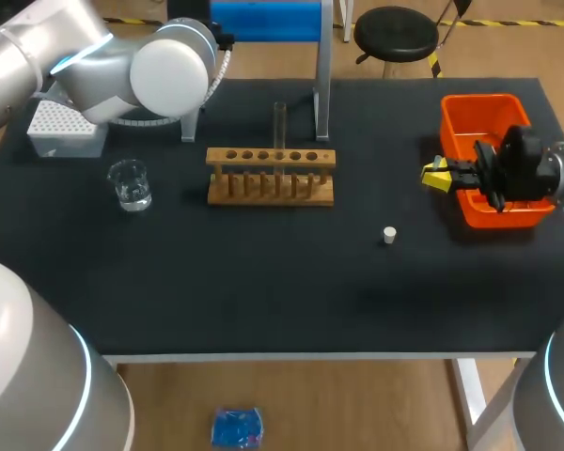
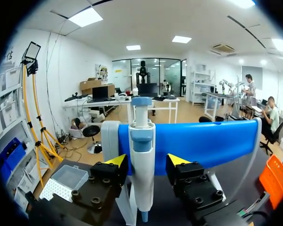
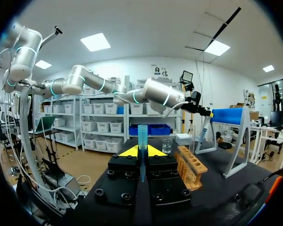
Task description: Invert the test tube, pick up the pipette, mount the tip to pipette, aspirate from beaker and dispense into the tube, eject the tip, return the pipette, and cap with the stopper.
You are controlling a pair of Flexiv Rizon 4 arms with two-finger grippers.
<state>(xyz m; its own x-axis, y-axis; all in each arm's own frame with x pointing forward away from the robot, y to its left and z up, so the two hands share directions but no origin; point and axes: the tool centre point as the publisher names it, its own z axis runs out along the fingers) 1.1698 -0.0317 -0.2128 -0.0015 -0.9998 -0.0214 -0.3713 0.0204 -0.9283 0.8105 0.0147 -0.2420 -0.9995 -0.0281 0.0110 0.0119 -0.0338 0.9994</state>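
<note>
The white and blue pipette (image 2: 142, 155) hangs on its stand (image 2: 203, 141), and my left gripper (image 2: 146, 162) is half open around its body. In the head view my left arm's elbow (image 1: 169, 66) hides that gripper. A clear test tube (image 1: 280, 122) stands upright in the wooden rack (image 1: 271, 174). The beaker (image 1: 130, 185) with liquid sits left of the rack. My right gripper (image 1: 439, 176) hovers beside the orange bin (image 1: 489, 113), shut on a blue pipette tip (image 3: 142, 136). The white stopper (image 1: 389, 235) lies on the mat.
A white tip box (image 1: 61, 127) stands at the back left, near the beaker. Ahead of the right gripper are the rack (image 3: 191, 165), the beaker (image 3: 167, 146) and the tip box (image 3: 182, 139). The black mat (image 1: 263, 282) covers the whole table top.
</note>
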